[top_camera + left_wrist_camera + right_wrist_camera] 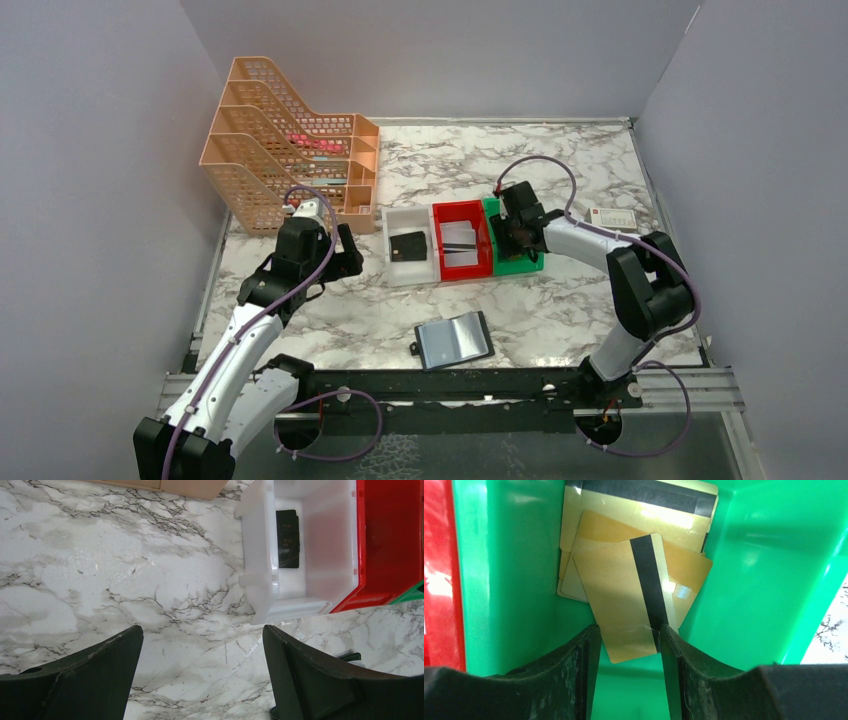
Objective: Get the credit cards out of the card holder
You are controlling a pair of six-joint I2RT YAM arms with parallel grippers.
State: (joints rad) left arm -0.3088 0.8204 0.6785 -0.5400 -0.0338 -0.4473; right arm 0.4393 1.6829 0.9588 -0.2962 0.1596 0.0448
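Inside green plastic bin (749, 580), right arm reaching in, wrist tipping down, right gripper (630, 630) half spread, straddling top of stacked tan-gold credit cards (619, 590). Left gripper (201, 630) hovering wide-spread over marble tabletop (100, 570). Flat black folding card holder (455, 340) lying open near front edge.

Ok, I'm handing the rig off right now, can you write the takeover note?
Left gripper: open, empty, over the table beside the white bin.
Right gripper: jaws apart inside the green bin, flanking the top card, which seems loose.
Credit cards: several gold ones piled in the green bin.
Card holder: lying open near the table's front edge.
Left to do: check the holder for remaining cards; cannot tell from these views.
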